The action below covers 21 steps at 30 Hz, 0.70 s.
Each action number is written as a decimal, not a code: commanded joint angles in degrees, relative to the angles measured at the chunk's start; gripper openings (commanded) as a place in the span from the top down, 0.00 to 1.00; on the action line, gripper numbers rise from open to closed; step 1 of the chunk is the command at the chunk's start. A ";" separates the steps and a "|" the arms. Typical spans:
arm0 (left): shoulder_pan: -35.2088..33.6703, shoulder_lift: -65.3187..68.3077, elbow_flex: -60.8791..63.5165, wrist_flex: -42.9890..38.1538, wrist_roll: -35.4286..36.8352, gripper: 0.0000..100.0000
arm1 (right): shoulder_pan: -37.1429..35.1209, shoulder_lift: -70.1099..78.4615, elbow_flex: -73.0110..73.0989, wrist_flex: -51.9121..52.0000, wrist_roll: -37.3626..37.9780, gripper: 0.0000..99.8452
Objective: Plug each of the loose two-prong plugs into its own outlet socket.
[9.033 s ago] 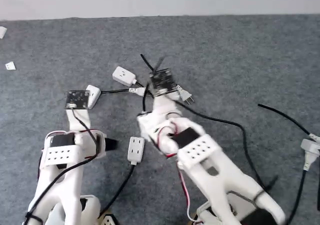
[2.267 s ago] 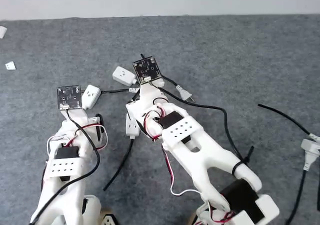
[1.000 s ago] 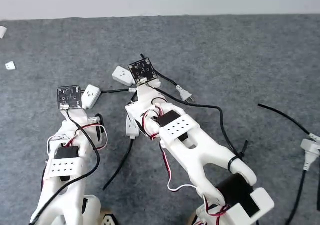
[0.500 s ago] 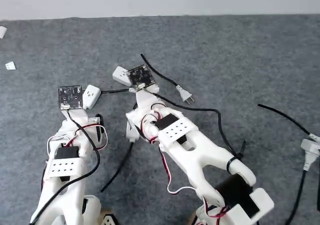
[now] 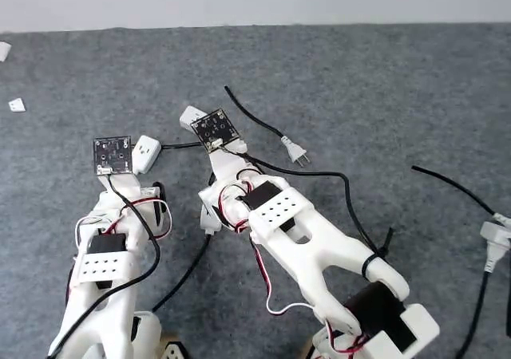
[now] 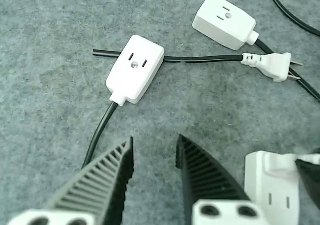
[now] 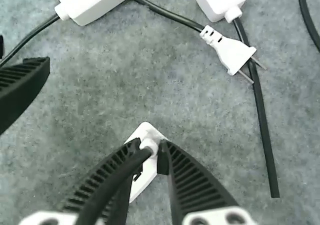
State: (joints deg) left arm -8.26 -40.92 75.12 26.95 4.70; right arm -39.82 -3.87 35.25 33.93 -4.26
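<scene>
White rectangular outlet socket (image 6: 136, 68): on grey felt worktop (image 6: 50, 25), just far of left pincer (image 6: 155, 142), spread, empty | right pincer (image 7: 149, 147) pinching white plug in second white socket (image 7: 149, 134) | white two-prong plug (image 7: 227, 47) just beyond, prongs rightward, right arm nearer

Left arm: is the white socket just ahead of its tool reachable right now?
Probably yes. The left tool is open, and only bare carpet lies between it and the white socket. The socket's cord runs off beside one finger.
</scene>
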 commanded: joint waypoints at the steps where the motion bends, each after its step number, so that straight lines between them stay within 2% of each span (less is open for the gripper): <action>1: 0.00 -0.88 -0.57 -1.41 -0.62 0.86 | -1.19 0.13 0.35 1.71 0.26 0.99; 6: -0.09 -0.88 -0.57 -1.41 -0.79 0.86 | -1.45 -0.31 0.18 0.92 -2.37 0.95; 10: -0.18 -0.97 -0.57 -1.41 -0.88 0.86 | -1.54 -0.31 -1.32 1.45 -12.75 0.82; 13: -0.26 -1.05 -0.57 -1.49 -0.88 0.86 | -3.12 -0.22 -1.32 1.45 -15.38 0.74; 19: -0.44 -1.14 -0.84 -1.58 -0.88 0.86 | -5.85 0.31 -1.32 1.36 -15.74 0.75; 21: -2.55 -1.23 -1.36 -1.76 -0.53 0.86 | -6.02 0.31 -1.49 1.27 -15.82 0.75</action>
State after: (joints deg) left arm -8.62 -40.92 75.12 26.95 4.70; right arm -45.19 -3.34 36.13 34.90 -19.30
